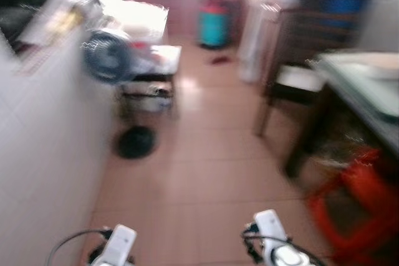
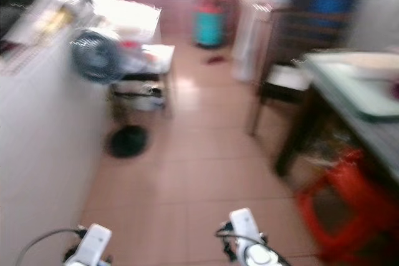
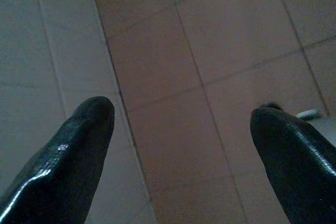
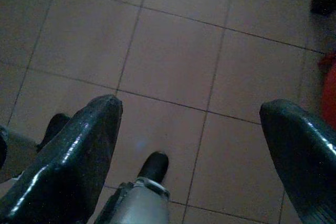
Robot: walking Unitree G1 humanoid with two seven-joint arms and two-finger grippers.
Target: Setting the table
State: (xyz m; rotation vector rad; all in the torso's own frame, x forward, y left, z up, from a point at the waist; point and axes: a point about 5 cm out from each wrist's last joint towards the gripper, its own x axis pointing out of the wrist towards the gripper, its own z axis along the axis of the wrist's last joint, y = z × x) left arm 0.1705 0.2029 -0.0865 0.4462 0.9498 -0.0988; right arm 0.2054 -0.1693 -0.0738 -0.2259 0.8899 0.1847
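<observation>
Walking through a blurred kitchen, the robot looks down a tiled floor (image 1: 199, 172) with a white wall on its left and a table (image 1: 365, 101) on its right. Judging by this, the task has barely begun: the table holds what may be a pale tray or dish, too blurred to name, and nothing is being carried toward it. A chair (image 1: 293, 82) stands just beside the table's far end, and a red stool (image 1: 358, 207) sits near its close corner. Farther off are a fan (image 1: 106, 57) by the wall and a teal cylinder (image 1: 213, 26) at the back.

Both arms hang low, pointing at the floor. The left gripper (image 3: 181, 129) has its fingers spread wide with nothing between them. The right gripper (image 4: 191, 129) is likewise spread wide and empty, bare tiles beneath it, the stool's red edge close by.
</observation>
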